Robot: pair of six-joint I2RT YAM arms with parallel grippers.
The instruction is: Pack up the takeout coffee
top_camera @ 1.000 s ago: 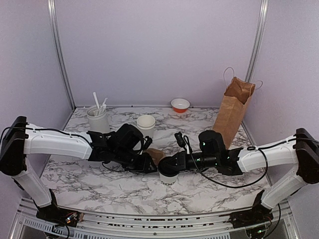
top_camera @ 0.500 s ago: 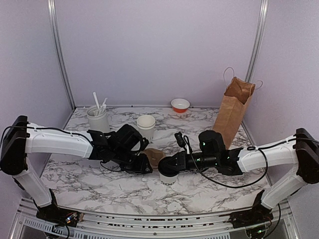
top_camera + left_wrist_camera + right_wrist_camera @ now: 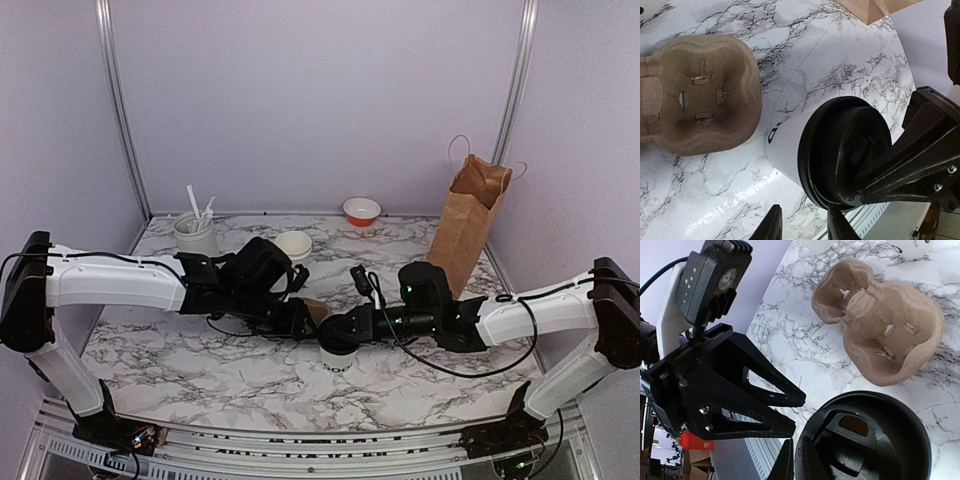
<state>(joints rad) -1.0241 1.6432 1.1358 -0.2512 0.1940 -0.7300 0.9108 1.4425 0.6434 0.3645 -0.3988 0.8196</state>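
The takeout coffee [image 3: 337, 360], a white cup with a black lid and dark lettering, stands at the table's front middle. My right gripper [image 3: 336, 336] is shut on the lid's rim, one finger inside and one outside; its own view shows this [image 3: 797, 462] on the lid [image 3: 870, 440]. A brown pulp cup carrier [image 3: 318, 310] lies just behind-left of the cup and also shows in the right wrist view [image 3: 880, 325]. My left gripper [image 3: 303, 322] hovers over the carrier's near edge, open and empty. Its fingertips [image 3: 771, 226] sit beside the cup [image 3: 790, 140].
A brown paper bag [image 3: 468, 220] with handles stands open at the back right. A white utensil holder [image 3: 195, 238] is at the back left, a lidless white cup [image 3: 294, 245] behind the left arm, and an orange bowl [image 3: 361, 211] at the back wall.
My left gripper has risen slightly and now covers more of the carrier. The right gripper and the cup have not moved.
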